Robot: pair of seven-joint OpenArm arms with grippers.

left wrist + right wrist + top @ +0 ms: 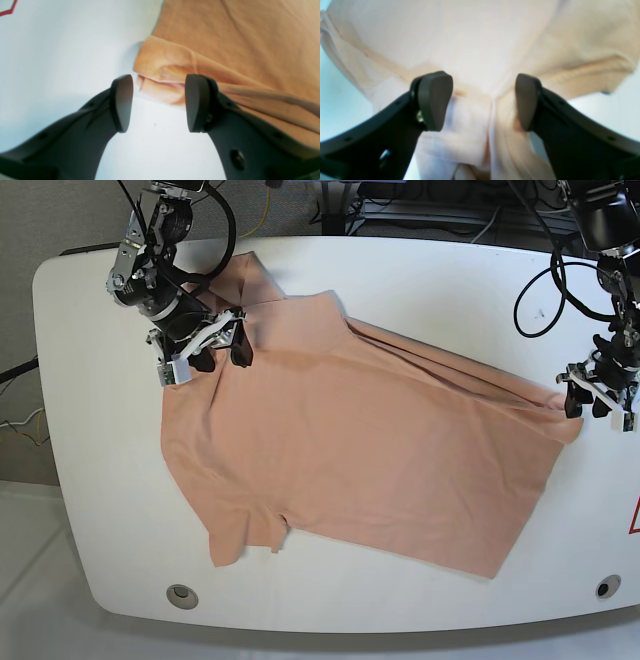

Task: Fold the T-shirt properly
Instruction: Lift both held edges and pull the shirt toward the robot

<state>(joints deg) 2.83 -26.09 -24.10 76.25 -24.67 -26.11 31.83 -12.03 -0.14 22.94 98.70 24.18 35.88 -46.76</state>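
A white table (420,275) with rounded corners carries everything; a peach T-shirt (360,450) lies spread flat on it, reaching from under the right gripper (222,352) across to the left gripper (590,402); two round holes (181,595) sit along the table's near edge, well apart from both grippers.

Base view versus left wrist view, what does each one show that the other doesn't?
Only the base view shows the whole salmon-pink cotton T-shirt spread out, with the right pincer over its upper corner. Only the left wrist view shows the folded layers at the shirt's corner close up. Both show the left pincer open at that corner on the white table.
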